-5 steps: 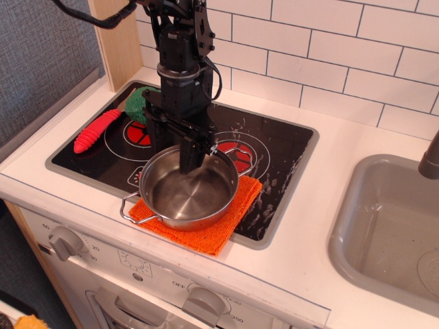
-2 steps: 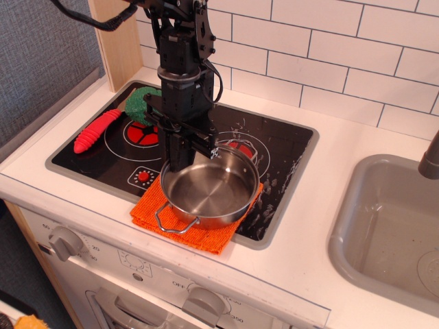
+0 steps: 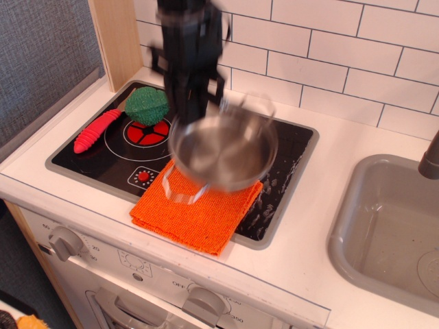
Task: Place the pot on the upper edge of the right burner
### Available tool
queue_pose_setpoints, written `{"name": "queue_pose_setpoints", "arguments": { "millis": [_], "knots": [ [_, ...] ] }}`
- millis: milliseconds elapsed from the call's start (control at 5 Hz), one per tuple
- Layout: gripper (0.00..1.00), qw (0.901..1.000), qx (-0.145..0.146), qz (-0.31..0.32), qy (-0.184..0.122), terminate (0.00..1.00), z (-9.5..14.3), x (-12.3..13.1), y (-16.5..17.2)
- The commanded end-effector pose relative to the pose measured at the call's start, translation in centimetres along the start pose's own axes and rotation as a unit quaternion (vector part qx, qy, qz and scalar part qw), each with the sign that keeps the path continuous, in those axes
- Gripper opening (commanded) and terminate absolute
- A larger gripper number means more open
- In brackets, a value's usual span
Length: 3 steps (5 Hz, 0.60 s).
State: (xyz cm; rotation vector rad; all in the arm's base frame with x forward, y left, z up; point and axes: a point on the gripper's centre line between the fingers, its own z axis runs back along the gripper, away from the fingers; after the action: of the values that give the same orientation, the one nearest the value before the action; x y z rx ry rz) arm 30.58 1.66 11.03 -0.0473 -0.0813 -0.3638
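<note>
The shiny steel pot [image 3: 224, 151] hangs in the air, motion-blurred, above the right half of the black cooktop [image 3: 295, 147]. It covers the right burner, which is hidden beneath it. My gripper [image 3: 194, 118] reaches down from above and is shut on the pot's left rim. One wire handle [image 3: 184, 197] points toward the front, the other [image 3: 252, 104] toward the back wall.
An orange cloth [image 3: 197, 209] lies at the cooktop's front edge. A green scrubber [image 3: 146, 105] and a red corn-shaped toy [image 3: 96, 130] sit by the left burner [image 3: 140, 133]. A grey sink [image 3: 391, 226] is to the right. Tiled wall stands behind.
The pot has been lifted off the orange cloth and carried up and to the right, toward the back. The gripper has risen with it.
</note>
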Motion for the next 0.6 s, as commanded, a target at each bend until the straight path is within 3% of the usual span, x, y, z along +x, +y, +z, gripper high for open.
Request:
{"name": "queue_pose_setpoints", "arguments": {
  "millis": [0, 200, 400],
  "knots": [
    [0.00, 0.9994, 0.003, 0.023, -0.024, 0.00, 0.8, 4.4, 2.6],
    [0.00, 0.9990, -0.002, 0.043, 0.004, 0.00, -2.1, 4.8, 4.2],
    [0.00, 0.9989, -0.006, 0.044, 0.014, 0.00, -4.4, 6.2, 4.7]
  ]
}}
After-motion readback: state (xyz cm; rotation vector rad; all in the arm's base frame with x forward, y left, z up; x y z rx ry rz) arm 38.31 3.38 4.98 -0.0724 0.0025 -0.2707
